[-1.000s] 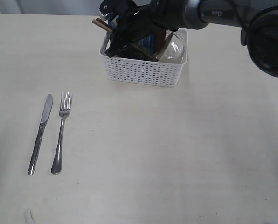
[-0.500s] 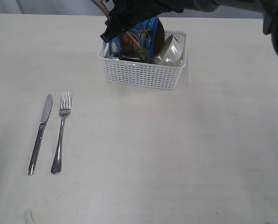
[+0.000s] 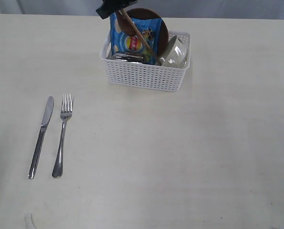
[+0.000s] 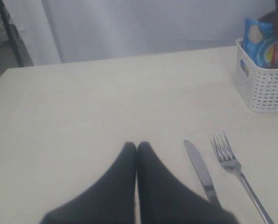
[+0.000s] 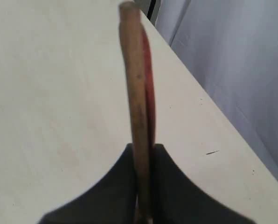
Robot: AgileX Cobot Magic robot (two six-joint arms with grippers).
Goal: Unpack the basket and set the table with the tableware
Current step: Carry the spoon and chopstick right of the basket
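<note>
The white basket (image 3: 144, 76) stands at the table's (image 3: 189, 157) far middle. It holds a brown plate (image 3: 157, 23), an off-white bowl (image 3: 175, 51) and a steel cup (image 3: 127, 57). My right gripper (image 3: 114, 5) hangs above the basket's left end, shut on wooden chopsticks (image 3: 139, 32) that slant down over the basket. In the right wrist view the tan chopsticks (image 5: 134, 79), with a reddish strip alongside, jut from between the fingers of my right gripper (image 5: 142, 147). Knife (image 3: 41, 136) and fork (image 3: 62, 138) lie side by side at the left. My left gripper (image 4: 136, 145) is shut and empty, raised above the table.
A blue snack bag (image 3: 127, 42) stands upright in the basket in front of the plate. The basket (image 4: 265, 88), the snack bag (image 4: 265, 46) and the fork (image 4: 230, 158) also show in the left wrist view. A grey curtain runs behind the table's far edge.
My right arm has risen out of the basket and mostly left the exterior view, lifting the chopsticks. The snack bag and plate it covered now show. Knife and fork stayed put.
</note>
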